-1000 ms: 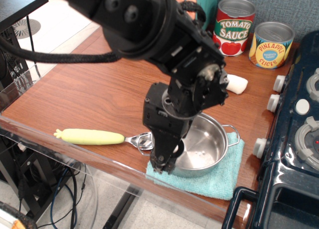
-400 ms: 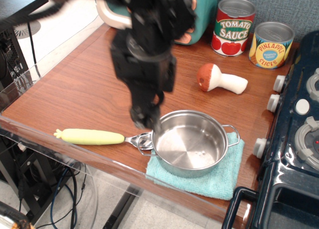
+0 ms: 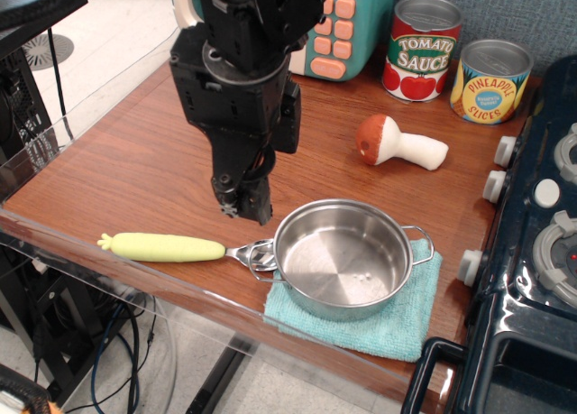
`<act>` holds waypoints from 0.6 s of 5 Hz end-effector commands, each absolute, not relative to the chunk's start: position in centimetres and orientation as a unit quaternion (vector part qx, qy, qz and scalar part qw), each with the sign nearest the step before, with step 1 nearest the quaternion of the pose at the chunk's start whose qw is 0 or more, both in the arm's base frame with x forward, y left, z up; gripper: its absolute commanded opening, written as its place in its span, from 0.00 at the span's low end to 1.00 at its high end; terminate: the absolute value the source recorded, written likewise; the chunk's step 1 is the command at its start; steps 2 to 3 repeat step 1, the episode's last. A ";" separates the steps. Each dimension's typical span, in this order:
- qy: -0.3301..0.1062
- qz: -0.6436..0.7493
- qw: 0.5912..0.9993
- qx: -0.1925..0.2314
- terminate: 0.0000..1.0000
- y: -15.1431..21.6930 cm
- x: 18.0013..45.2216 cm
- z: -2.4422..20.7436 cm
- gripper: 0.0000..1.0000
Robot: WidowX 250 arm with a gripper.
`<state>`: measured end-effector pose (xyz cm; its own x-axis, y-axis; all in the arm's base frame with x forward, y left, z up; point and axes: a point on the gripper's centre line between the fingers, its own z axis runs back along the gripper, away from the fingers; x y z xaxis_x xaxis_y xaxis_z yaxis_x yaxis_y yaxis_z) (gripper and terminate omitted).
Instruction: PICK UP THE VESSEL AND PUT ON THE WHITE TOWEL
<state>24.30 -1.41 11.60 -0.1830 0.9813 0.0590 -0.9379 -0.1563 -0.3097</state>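
Resting upright on towel [image 3: 397, 328], vessel [image 3: 343, 268] covers most of it; placement step judged complete. End effector [image 3: 242, 200] hangs left of vessel, apart, grasping nothing; jaw gap not discernible. Next move: retreat clear without nudging vessel.

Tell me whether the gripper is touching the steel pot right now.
Apart. The only camera view shows the gripper to the left of the pot, with bare wooden table visible between its tips and the pot's rim.
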 end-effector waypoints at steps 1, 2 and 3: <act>-0.146 0.756 0.631 -0.090 1.00 -0.1 23.7 12.5 1.00; -0.146 0.756 0.631 -0.090 1.00 -0.1 23.7 12.5 1.00; -0.146 0.756 0.631 -0.090 1.00 -0.1 23.7 12.5 1.00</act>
